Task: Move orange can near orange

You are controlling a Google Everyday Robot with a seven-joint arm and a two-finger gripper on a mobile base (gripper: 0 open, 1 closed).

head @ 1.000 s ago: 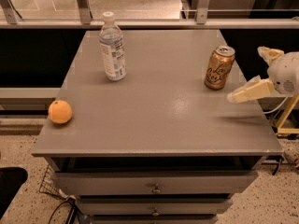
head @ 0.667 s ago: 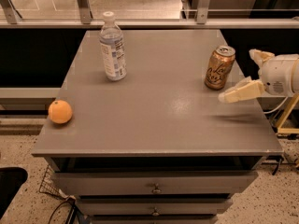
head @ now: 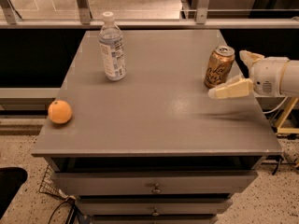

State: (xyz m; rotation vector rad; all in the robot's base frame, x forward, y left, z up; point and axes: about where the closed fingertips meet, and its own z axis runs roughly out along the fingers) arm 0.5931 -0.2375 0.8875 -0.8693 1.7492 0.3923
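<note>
The orange can (head: 218, 66) stands upright near the right side of the grey table top (head: 159, 111). The orange (head: 60, 112) lies at the table's left edge, far from the can. My gripper (head: 229, 73) reaches in from the right at can height, its cream fingers open. One fingertip (head: 219, 93) is in front of the can's lower right, the other finger (head: 247, 56) is behind and to the right of it. The can is not between them.
A clear plastic water bottle (head: 112, 46) stands upright at the back left of the table. Drawers (head: 154, 185) are below the front edge. A railing runs behind the table. A yellow stand (head: 285, 120) is at the right.
My gripper has moved left toward the can, from off the table's right edge to just beside it. The can, orange and bottle have not moved.
</note>
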